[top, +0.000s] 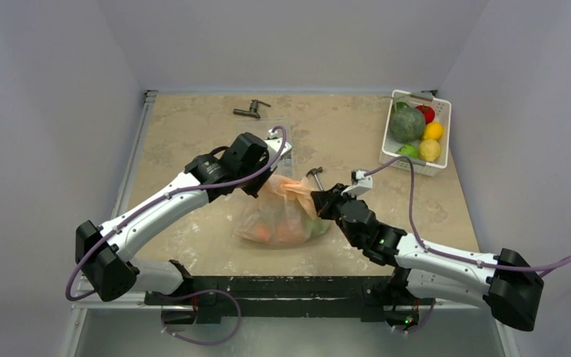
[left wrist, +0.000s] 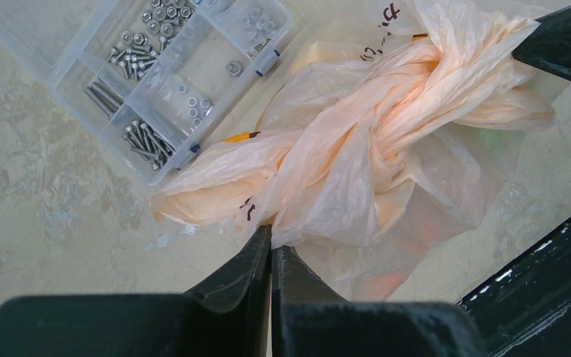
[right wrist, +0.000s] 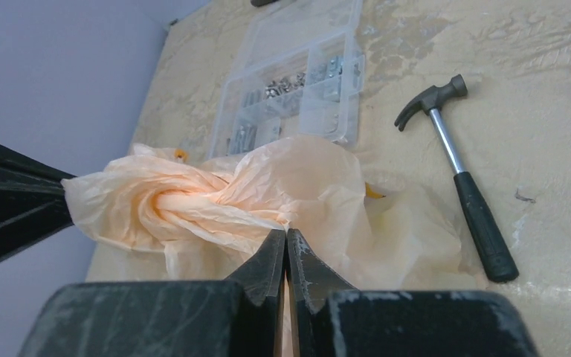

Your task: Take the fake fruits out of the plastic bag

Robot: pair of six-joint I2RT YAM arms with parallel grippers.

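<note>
At mid-bench (top: 193,134), left end effector (left wrist: 271,249) and right end effector (right wrist: 286,242) each pinch tight on the plastic bag (left wrist: 342,149) at its knotted top, fake fruits (top: 262,232) inside.

Walls (top: 52,82): stood plain and pale grey on three sides.
Table (top: 186,126): topped in mottled beige stone pattern, framed by a metal rail (top: 137,141) at left.
Light: fell soft and even.
</note>
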